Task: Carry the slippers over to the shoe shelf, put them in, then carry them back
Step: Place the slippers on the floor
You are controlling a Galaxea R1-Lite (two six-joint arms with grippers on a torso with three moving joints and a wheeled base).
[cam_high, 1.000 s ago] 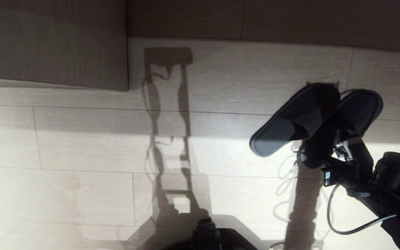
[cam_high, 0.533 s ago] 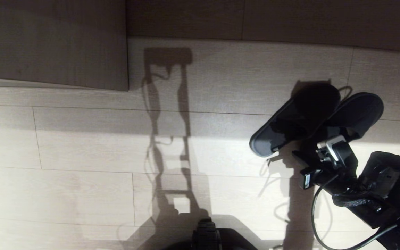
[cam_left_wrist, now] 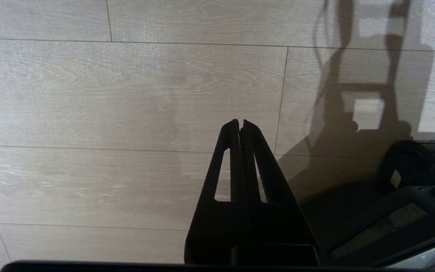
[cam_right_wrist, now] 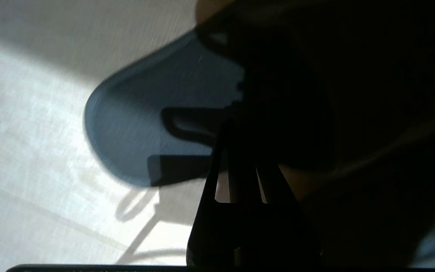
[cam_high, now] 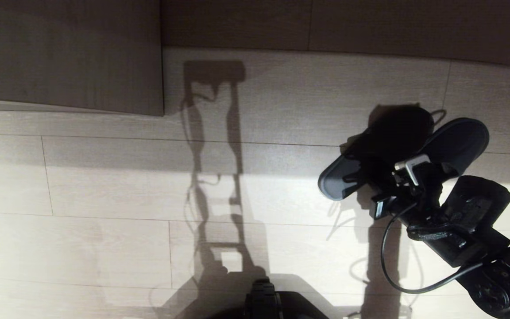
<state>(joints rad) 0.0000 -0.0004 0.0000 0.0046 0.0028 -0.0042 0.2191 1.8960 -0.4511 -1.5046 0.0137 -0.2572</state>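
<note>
Pale wood-grain floor planks (cam_high: pixel 104 190), matt and finely streaked with thin dark seams, fill most of the head view, lit bright at the near side and dimmer toward twelve o'clock. At three o'clock lie the slippers (cam_high: pixel 456 141), a pair of dark grey-blue slides with flat thin soles and rounded ends, angled so that they splay apart from where they overlap. The right gripper (cam_high: pixel 381 166) reaches in from four o'clock, its black tapered fingers pressed together and pinching the slippers at their straps, as far as the deep shadow there allows one to judge. In the right wrist view one smooth rounded sole (cam_right_wrist: pixel 145 124) fills the middle, the fingers (cam_right_wrist: pixel 240 196) running up into darkness. The left gripper (cam_left_wrist: pixel 240 124) hangs over bare planks, its slotted black fingers pressed tip to tip on nothing. Grey-brown laminate panels (cam_high: pixel 67 53) stand from ten to one o'clock.
</note>
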